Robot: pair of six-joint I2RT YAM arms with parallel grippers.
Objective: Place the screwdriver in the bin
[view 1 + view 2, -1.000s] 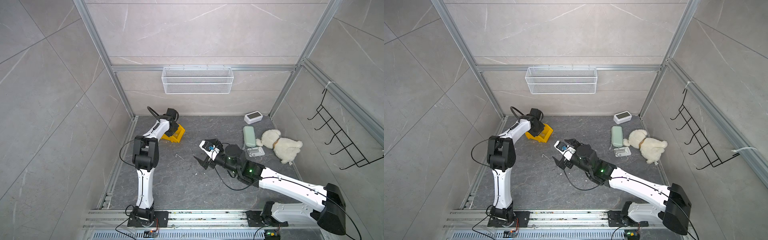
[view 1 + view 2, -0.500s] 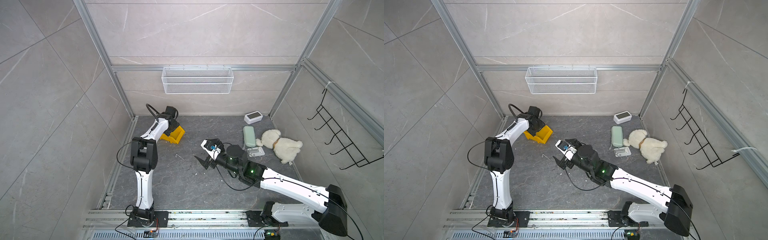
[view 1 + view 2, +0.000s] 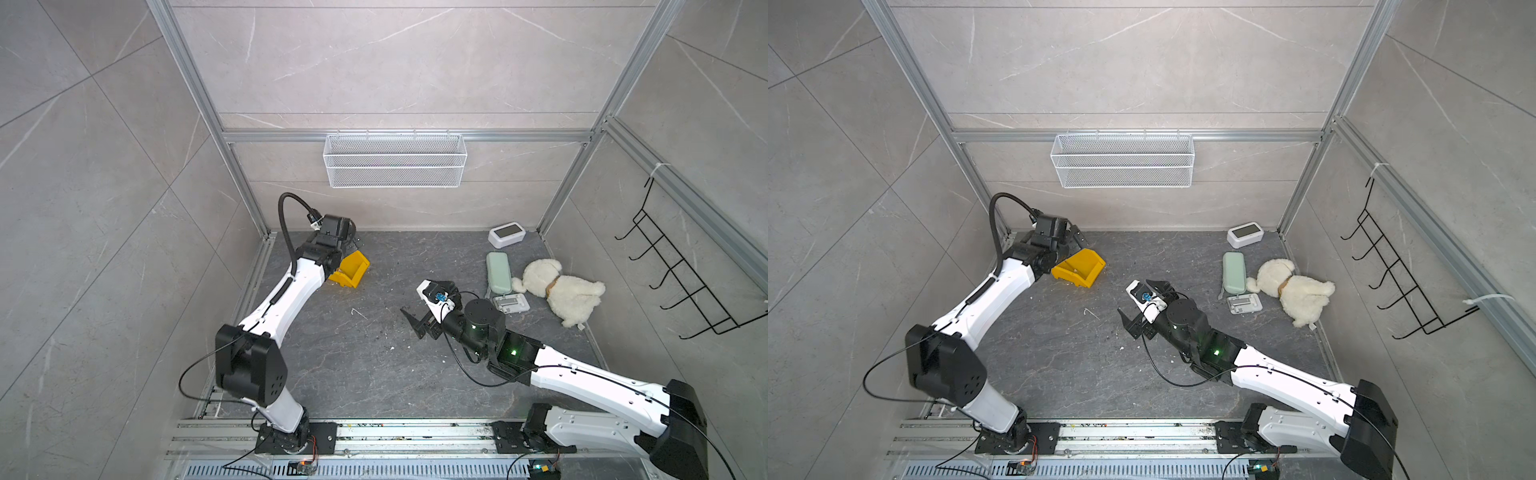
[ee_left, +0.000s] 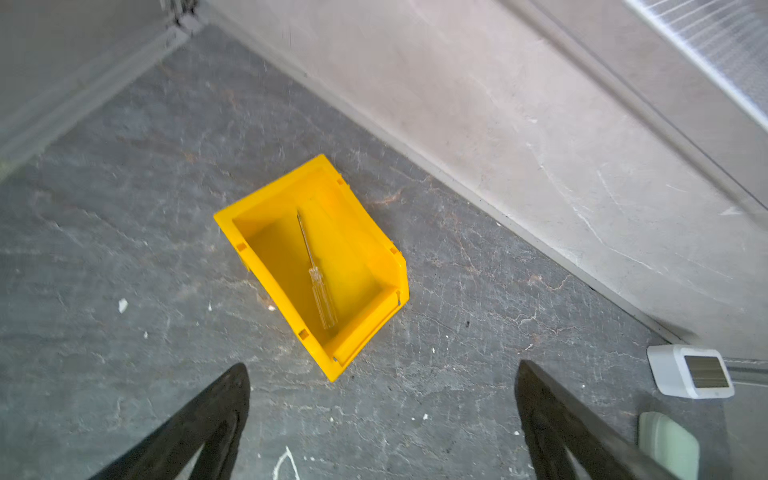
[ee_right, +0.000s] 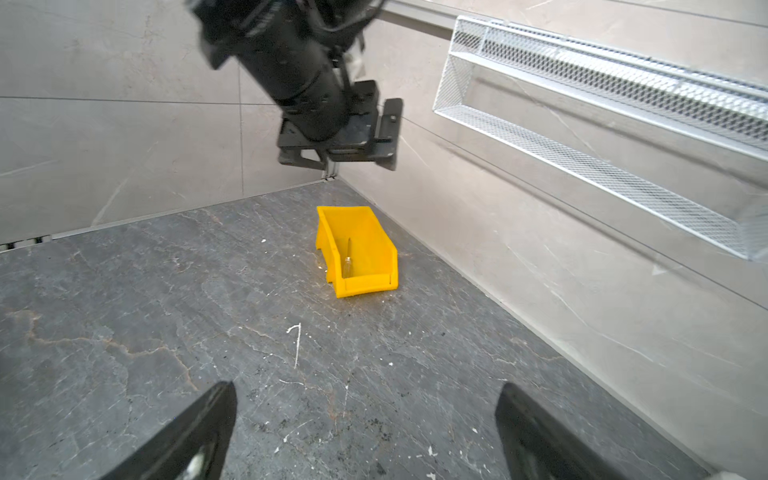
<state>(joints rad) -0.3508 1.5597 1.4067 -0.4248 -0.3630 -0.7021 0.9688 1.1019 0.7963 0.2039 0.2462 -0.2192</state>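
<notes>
Left hand [image 4: 382,368], newly opened wide, is hovering empty; screwdriver [image 4: 316,270] is lying inside bin [image 4: 374,249] at frame centre, so placement appears complete.

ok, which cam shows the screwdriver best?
Left wrist: the screwdriver lies whole inside the bin, tip to handle. Right wrist shows it small and foreshortened. In both top views it is too small to make out.

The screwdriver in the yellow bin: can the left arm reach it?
Probably yes: the left arm holds its jaws open above the yellow plastic bin, where the thin clear-handled screwdriver lies uncovered.
</notes>
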